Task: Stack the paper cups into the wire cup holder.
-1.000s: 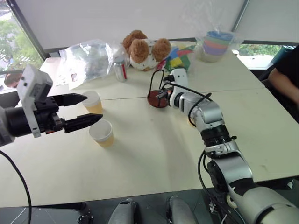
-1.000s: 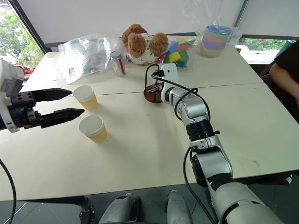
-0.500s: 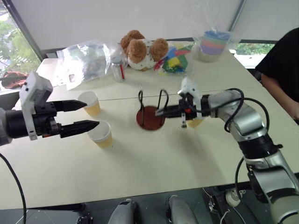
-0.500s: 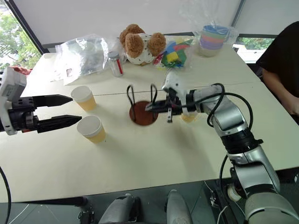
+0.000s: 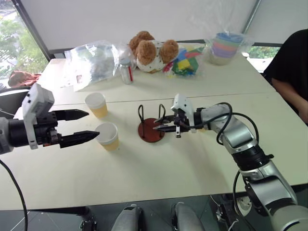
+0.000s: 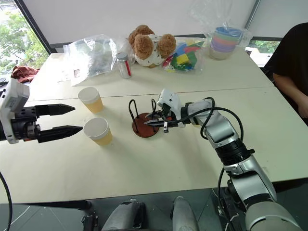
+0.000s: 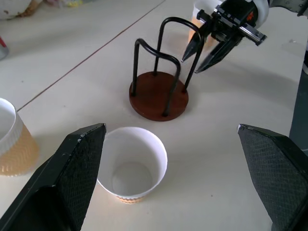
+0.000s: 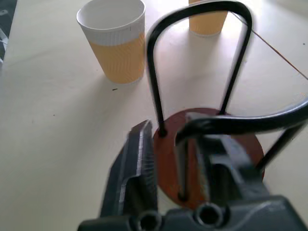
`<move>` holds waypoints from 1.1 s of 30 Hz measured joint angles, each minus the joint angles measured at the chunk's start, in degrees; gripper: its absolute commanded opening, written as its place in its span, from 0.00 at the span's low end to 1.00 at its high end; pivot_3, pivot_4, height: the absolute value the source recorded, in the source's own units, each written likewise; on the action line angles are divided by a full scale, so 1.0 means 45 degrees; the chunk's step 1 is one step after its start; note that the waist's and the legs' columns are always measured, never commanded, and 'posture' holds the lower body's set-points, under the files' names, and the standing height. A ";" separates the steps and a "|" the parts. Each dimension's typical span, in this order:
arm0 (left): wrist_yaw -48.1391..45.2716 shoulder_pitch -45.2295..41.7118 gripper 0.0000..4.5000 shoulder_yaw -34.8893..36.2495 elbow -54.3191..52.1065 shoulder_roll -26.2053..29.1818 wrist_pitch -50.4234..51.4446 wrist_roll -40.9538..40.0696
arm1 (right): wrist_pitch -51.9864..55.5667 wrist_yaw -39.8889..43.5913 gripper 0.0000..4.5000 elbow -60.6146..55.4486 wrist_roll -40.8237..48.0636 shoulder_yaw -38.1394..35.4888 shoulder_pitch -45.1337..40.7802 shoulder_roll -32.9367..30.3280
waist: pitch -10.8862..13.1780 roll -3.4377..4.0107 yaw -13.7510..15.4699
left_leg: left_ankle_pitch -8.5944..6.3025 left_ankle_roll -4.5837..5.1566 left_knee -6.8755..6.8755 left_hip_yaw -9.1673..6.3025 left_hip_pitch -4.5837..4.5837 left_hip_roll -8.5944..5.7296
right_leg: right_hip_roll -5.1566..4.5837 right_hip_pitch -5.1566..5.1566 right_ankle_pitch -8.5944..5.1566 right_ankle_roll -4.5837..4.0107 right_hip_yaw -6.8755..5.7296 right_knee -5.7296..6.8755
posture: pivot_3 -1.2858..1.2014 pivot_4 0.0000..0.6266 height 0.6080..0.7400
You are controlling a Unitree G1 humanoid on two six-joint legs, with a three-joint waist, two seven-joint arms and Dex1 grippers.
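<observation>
The wire cup holder [image 5: 150, 127], black loops on a dark-red disc, stands mid-table. My right gripper [image 5: 157, 128] is open at its right side, with one wire leg [image 8: 183, 163] loose between the fingers. One of the paper cups [image 5: 108, 135] stands upright left of the holder. It sits just off the tips of my left gripper [image 5: 92, 124], which is wide open and empty. A second cup [image 5: 96, 104] stands further back. A third cup [image 7: 199, 9] is partly hidden behind the right gripper.
Along the far edge lie a clear plastic bag [image 5: 94, 62], a small bottle [image 5: 126, 72], a teddy bear [image 5: 151, 50], colourful toys [image 5: 185, 61] and wrapped pastel bowls [image 5: 225, 47]. A person in black [image 5: 293, 62] sits at the right.
The right gripper pulled the holder towards me, off the table seam, and its fingers then parted from the wire. The left gripper stayed open beside the near cup.
</observation>
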 measured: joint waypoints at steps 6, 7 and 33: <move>-0.0357 0.0024 1.00 0.0000 -0.0003 -0.0013 -0.0078 0.0101 | 0.0568 0.0002 0.99 -0.0524 0.0000 -0.0051 0.0096 -0.0058 | 0.0000 0.0000 -0.0025 | -0.0006 0.0011 0.0003 0.0001 0.0002 -0.0003 | -0.0003 0.0004 0.0000 -0.0001 0.0000 -0.0001 | 0.52 0.24 1.00; -0.0399 0.0024 1.00 -0.0002 -0.0016 -0.0012 -0.0094 0.0124 | 0.0669 -0.0012 0.99 -0.0712 0.0007 -0.0065 0.0139 -0.0144 | 0.0000 0.0000 -0.0020 | -0.0006 0.0011 0.0003 0.0000 0.0002 -0.0002 | -0.0003 0.0004 0.0000 -0.0001 -0.0001 0.0000 | 0.52 0.24 1.00; -0.1989 -0.3480 1.00 -0.3466 0.0557 -0.0102 -0.1083 0.1392 | -0.1198 0.3750 0.99 0.1931 -0.1791 -0.0714 -0.1182 -0.6166 | 0.0020 0.0017 -0.0019 | -0.0021 0.0041 0.0019 0.0008 0.0005 0.0000 | 0.0012 0.0055 0.0002 0.0003 -0.0020 -0.0064 | 0.52 0.24 1.00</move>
